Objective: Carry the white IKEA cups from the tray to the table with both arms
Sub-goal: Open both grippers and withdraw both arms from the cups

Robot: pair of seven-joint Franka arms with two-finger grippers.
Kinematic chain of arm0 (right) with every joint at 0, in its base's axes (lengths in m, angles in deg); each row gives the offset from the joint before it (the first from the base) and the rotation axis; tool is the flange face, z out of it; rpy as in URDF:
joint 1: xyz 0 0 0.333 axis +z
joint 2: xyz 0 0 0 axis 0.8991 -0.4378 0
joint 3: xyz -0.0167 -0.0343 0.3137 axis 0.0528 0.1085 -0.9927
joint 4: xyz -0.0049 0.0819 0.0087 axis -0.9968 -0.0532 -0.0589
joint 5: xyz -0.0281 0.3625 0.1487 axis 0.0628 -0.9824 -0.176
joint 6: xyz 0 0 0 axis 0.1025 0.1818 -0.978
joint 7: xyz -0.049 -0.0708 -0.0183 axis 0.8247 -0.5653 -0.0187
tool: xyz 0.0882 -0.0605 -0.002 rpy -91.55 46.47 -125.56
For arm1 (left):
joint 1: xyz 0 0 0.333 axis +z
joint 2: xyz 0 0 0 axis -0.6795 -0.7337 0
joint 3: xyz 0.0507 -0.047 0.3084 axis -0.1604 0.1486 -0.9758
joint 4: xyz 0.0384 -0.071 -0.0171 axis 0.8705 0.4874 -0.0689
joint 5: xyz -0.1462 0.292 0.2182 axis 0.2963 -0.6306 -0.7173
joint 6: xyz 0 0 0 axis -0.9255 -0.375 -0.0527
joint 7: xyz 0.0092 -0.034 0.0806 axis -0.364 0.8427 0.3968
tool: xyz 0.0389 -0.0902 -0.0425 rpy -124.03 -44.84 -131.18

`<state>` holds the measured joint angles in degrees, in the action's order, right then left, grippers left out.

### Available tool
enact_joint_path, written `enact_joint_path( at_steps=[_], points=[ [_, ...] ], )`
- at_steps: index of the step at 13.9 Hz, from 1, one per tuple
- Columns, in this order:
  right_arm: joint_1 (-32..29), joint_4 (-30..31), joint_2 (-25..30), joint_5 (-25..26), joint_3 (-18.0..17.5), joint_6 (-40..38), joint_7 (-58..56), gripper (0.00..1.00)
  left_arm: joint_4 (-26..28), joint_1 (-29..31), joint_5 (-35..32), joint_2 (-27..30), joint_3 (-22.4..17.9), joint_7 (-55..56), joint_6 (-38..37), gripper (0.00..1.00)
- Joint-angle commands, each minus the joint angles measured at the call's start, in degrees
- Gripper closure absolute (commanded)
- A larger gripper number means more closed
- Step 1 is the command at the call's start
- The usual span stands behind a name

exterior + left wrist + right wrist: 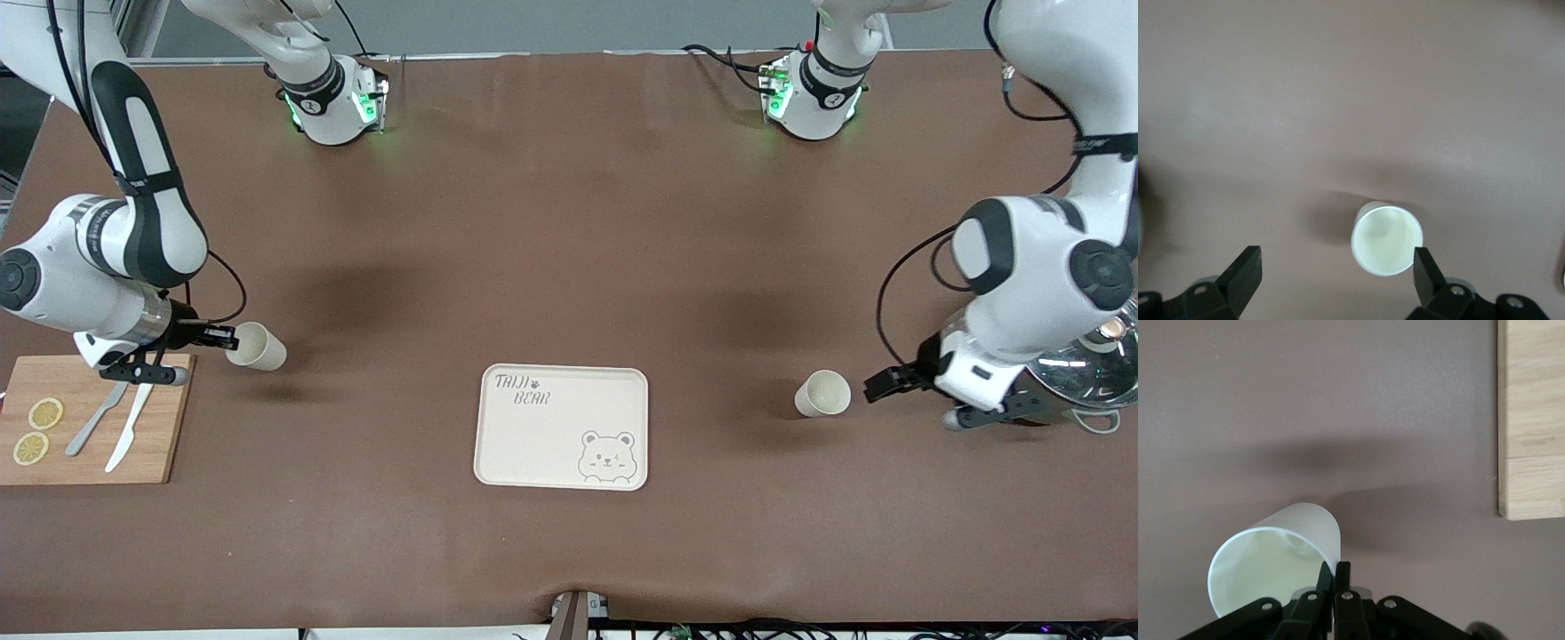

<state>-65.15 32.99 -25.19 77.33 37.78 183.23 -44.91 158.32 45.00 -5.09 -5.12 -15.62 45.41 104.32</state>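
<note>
One white cup [258, 347] is pinched by its rim in my right gripper [222, 338] and hangs tilted just over the table, beside the wooden board. In the right wrist view the gripper [1341, 577] is shut on the wall of this cup [1275, 560]. The other white cup [822, 394] stands upright on the table toward the left arm's end. My left gripper [876, 384] is open well above it. In the left wrist view this cup [1387, 238] appears just ahead of the open gripper [1336, 273], close to one finger [1426, 270].
A cream bear tray [562, 427] lies in the table's middle, nearer the front camera. A wooden cutting board [89, 444] with lemon slices, and two knives lies under the right arm's wrist; its edge shows in the right wrist view [1531, 420]. A glass-lidded pot [1085, 369] sits under the left arm.
</note>
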Motion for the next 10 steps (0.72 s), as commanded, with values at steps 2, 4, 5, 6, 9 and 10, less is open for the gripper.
enact_joint_path(
  at_steps=[2, 4, 5, 6, 9, 10],
  points=[
    [-2.14, 1.69, -0.19, 0.86, -1.2, 1.51, -1.26, 1.0, -0.42, 1.58, 1.22, 5.7, 0.33, -2.74, -5.25, 0.0],
    [-2.22, 1.69, -0.9, 0.86, -1.2, 2.39, -1.26, 1.0, -0.42, 1.58, 1.14, 8.86, 0.33, -2.39, -8.58, 0.0],
    [-2.4, 1.69, -1.42, 0.86, -1.2, 2.57, -1.17, 1.0, -0.85, 1.67, 1.14, 10.18, 0.33, -2.39, -9.99, 0.0],
    [-2.4, 1.6, -1.69, 0.86, -1.2, 2.57, -1.17, 0.9, -1.82, 1.67, 1.14, 11.15, 0.24, -2.48, -12.36, 0.0],
    [-2.4, 1.43, -1.78, 0.77, -1.2, 2.31, -0.65, 0.16, -5.94, 1.58, 0.09, 13.61, 0.68, -2.21, -22.54, 0.0],
    [-2.4, 1.17, -1.69, 0.77, -1.2, 1.87, -0.65, 0.04, -7.87, 1.49, -1.22, 13.71, 0.77, -2.48, -25.19, 0.0]
  ],
)
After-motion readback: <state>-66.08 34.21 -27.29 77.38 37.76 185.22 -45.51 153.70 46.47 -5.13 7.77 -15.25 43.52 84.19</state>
